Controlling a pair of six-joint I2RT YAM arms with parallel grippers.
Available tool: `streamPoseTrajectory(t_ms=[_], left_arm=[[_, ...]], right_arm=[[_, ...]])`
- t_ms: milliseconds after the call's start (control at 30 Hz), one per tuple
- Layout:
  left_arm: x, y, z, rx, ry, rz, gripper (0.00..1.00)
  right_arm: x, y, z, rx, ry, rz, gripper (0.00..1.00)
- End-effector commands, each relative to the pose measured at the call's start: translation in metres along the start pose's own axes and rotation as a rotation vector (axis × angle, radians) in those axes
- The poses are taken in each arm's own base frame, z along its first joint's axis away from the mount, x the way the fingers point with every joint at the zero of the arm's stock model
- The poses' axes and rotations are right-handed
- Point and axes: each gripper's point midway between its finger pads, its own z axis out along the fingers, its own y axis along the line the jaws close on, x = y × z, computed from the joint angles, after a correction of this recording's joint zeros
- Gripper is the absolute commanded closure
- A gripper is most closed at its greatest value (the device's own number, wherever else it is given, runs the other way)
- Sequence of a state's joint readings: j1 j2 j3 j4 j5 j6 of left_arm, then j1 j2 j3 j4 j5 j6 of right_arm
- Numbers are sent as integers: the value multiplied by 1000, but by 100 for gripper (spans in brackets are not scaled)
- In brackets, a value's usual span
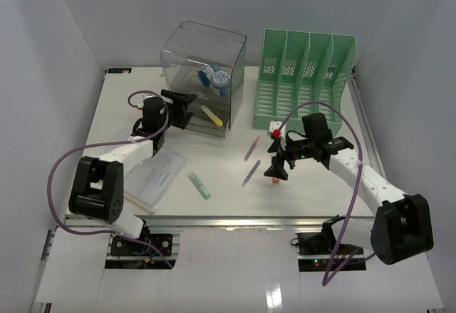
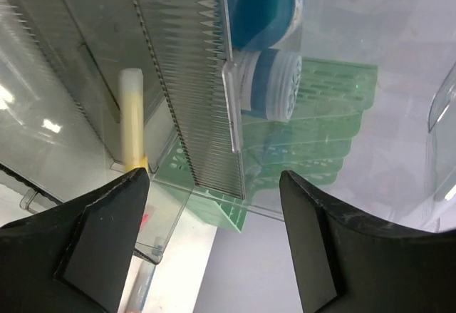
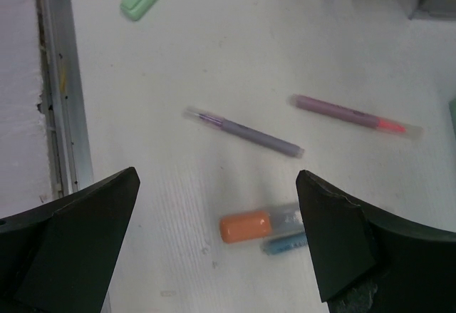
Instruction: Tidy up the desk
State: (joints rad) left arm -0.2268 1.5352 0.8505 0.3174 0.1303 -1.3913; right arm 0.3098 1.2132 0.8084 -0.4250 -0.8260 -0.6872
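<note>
Patience over the orange-capped marker (image 3: 246, 226) on the white worktop (image 3: 214, 56): lower right fingers (image 3: 71, 242), spread wide and empty, straight down, straddle the barrel, then close. Leave left fingers (image 2: 100, 249), equally wide and empty, by the clear drawer box (image 1: 203, 70).

The tabletop (image 3: 214, 49) looks matt white; its front rail (image 3: 64, 113) is brushed metal; the drawer box (image 1: 203, 56) is glossy clear plastic; the file rack (image 1: 303, 70) green plastic
</note>
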Motion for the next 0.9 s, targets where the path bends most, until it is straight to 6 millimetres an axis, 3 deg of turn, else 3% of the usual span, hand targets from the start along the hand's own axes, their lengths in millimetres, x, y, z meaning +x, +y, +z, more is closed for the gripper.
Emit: streamPoseTrajectory(t_ms=[0,100,200,233,267,300,367,433,467,567,600,700,867], left_arm=[[3,-53,-19,160,15,98,14],[5,-88,-43,258,22,334,9],[-3,-116,-91,341,-68,722,2],[-6,-105,-99,291,-79,783,2],[-15,-111,-122,291,-147,893,2],[-28,-93,-133,198,-207,945,2],[-48,-79,-170,117,-332,1007,2],[-61,-52,-194,40,-413,1047,2],[-64,-33,-197,-8,-425,1060,2],[-69,-10,-219,-32,-497,1066,2],[-70,-8,-225,-31,-514,1065,2],[-77,1,-230,-68,-548,1057,2],[-81,0,-233,-91,-566,1053,2]], right_arm=[[-28,17,26,-31,45,-132,2],[-39,46,65,-100,136,-115,2],[-52,71,110,-38,217,-48,6],[-56,68,119,27,224,-8,10],[-64,78,134,16,228,2,10],[-70,83,145,17,223,26,10],[-68,95,172,19,249,114,10],[-75,92,194,78,260,142,10],[-86,88,200,111,249,155,10],[-81,77,233,209,310,156,10],[-66,76,242,225,360,162,10],[-51,74,260,243,405,176,10],[-34,72,267,254,443,187,4]])
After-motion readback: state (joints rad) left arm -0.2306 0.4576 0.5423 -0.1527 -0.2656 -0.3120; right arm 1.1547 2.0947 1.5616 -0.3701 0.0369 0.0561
